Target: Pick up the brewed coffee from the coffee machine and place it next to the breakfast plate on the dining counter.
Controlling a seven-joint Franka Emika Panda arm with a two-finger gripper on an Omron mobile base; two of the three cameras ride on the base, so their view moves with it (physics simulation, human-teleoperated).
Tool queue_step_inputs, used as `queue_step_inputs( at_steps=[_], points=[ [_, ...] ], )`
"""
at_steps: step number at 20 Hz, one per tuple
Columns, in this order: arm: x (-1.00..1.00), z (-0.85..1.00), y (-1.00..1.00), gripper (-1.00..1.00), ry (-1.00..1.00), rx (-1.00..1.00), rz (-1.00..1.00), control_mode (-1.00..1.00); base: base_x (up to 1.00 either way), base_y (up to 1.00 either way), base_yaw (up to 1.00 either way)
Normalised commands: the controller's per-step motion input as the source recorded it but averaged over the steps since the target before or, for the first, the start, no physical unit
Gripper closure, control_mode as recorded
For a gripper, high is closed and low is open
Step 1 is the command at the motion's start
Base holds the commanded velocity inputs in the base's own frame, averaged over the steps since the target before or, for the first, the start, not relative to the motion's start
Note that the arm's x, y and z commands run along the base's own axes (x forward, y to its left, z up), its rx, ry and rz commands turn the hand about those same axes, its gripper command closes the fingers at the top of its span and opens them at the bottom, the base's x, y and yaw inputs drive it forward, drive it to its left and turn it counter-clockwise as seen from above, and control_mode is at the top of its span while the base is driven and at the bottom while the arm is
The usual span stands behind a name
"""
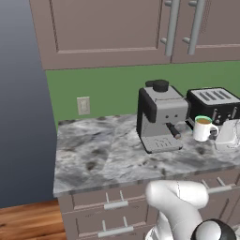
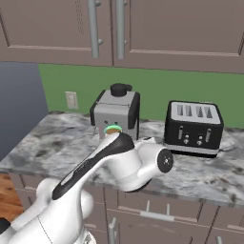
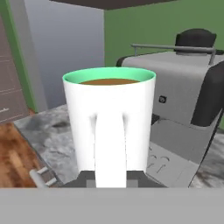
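One mug (image 1: 202,128) beside coffee machine (image 1: 160,116)

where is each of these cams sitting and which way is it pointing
Left base view: behind the arm's left, looking down at the coffee machine, mug and toaster; white arm lower right.
Right base view: behind its right, same counter; arm crosses the middle.
Hand view: on the hand, facing the mug's handle.
Shared: mug, coffee machine.

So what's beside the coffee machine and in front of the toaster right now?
In the left base view, the mug with brown coffee is held in the gripper, just right of the coffee machine and in front of the toaster.
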Motion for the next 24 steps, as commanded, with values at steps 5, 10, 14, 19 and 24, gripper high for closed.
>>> queue_step_inputs(
  at_steps=[5, 10, 14, 19, 24],
  points=[
    [-0.03, -0.13, 0.42, 1.0, 0.14, -0.13, 0.0, -1.0, 0.0, 0.0, 0.0],
    [0.0, 0.0, 0.0, 1.0, 0.0, 0.0, 0.0, 1.0, -0.65, 0.14, -0.16],
    [0.0, 0.0, 0.0, 1.0, 0.0, 0.0, 0.0, 1.0, -0.87, 0.06, -0.49],
    [0.0, 0.0, 0.0, 1.0, 0.0, 0.0, 0.0, 1.0, -0.57, 0.14, -0.66],
    [0.0, 0.0, 0.0, 1.0, 0.0, 0.0, 0.0, 1.0, -0.36, 0.14, -0.72]
  ],
)
